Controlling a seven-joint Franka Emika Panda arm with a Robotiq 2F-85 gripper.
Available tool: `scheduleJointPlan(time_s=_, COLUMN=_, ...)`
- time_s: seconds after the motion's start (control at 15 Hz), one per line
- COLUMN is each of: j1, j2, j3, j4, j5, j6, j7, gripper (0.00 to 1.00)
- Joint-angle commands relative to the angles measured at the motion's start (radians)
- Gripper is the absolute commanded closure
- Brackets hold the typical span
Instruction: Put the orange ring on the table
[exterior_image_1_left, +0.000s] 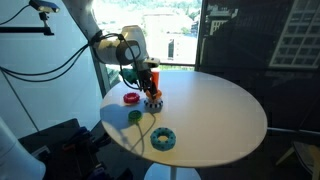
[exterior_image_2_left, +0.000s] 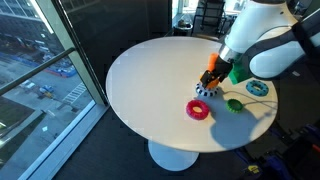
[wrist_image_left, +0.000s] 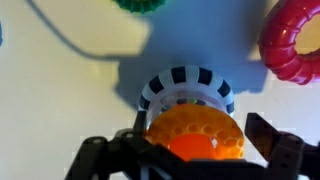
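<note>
Open claw at orange ring (wrist_image_left: 195, 133) | ring sits directly over striped peg base (wrist_image_left: 187, 88) | bare worktop (wrist_image_left: 50, 105) lies just beside base.

The orange ring (wrist_image_left: 196, 135), small, glossy and dimpled, is seen at the lower centre of the wrist view, not resting on the table (wrist_image_left: 60, 110). The table's round, smooth white top is shown filling the middle of both exterior views.
</note>
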Motion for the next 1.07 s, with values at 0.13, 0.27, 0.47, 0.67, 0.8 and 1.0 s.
scheduleJointPlan(time_s=0.13, j1=0.036, j2=0.021, j3=-0.042, j4=0.001, j5=-0.025, j6=0.075, j7=0.044, gripper=0.0)
scheduleJointPlan(time_s=0.27, j1=0.05, j2=0.028, j3=-0.059, j4=0.001, j5=-0.026, j6=0.089, j7=0.047, gripper=0.0)
scheduleJointPlan(time_s=0.47, j1=0.078, j2=0.034, j3=-0.089, j4=0.0, j5=-0.03, j6=0.11, j7=0.056, gripper=0.07)
scheduleJointPlan(time_s=0.67, j1=0.098, j2=0.03, j3=-0.111, j4=-0.004, j5=-0.028, j6=0.122, j7=0.059, gripper=0.27)
scheduleJointPlan(time_s=0.8, j1=0.108, j2=0.02, j3=-0.124, j4=-0.01, j5=-0.024, j6=0.134, j7=0.061, gripper=0.31)
scheduleJointPlan(time_s=1.0, j1=0.114, j2=0.007, j3=-0.134, j4=-0.016, j5=-0.02, j6=0.138, j7=0.057, gripper=0.23)
